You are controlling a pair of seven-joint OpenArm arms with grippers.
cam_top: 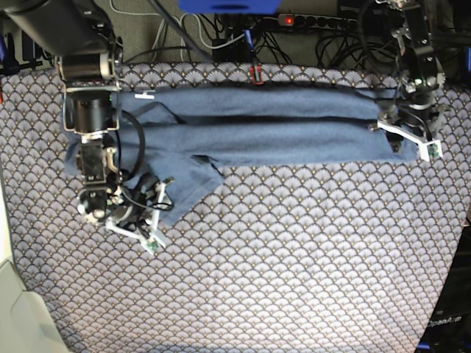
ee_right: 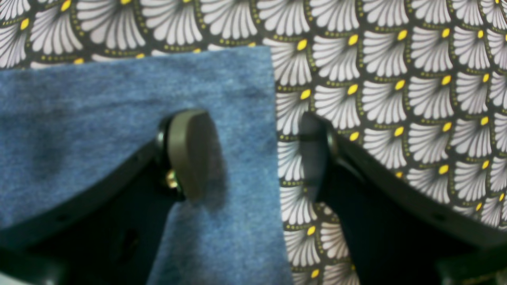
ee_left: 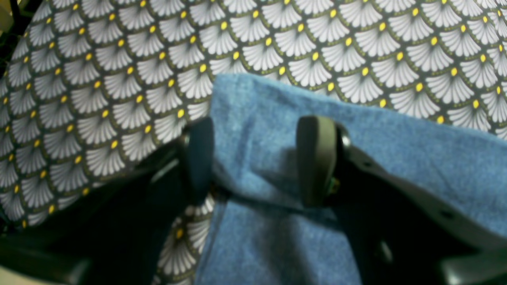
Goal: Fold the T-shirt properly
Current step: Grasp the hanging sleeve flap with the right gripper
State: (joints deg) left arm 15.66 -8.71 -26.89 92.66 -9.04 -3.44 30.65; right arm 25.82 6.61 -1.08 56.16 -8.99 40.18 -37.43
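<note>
The slate-blue T-shirt (cam_top: 280,125) lies as a long folded band across the far part of the table, with a flap (cam_top: 184,184) hanging toward the near left. In the base view my right gripper (cam_top: 158,197) is low over that flap, and my left gripper (cam_top: 403,138) is at the band's right end. In the left wrist view the left gripper (ee_left: 257,158) is open across the T-shirt's (ee_left: 269,118) edge, one finger (ee_left: 317,158) over cloth. The right gripper (ee_right: 253,154) is open astride the T-shirt's (ee_right: 99,118) straight edge.
A scallop-patterned tablecloth (cam_top: 294,257) covers the whole table. Cables and a power strip (cam_top: 294,20) run behind the far edge. The arm bases stand at the back left (cam_top: 81,44) and back right (cam_top: 419,44).
</note>
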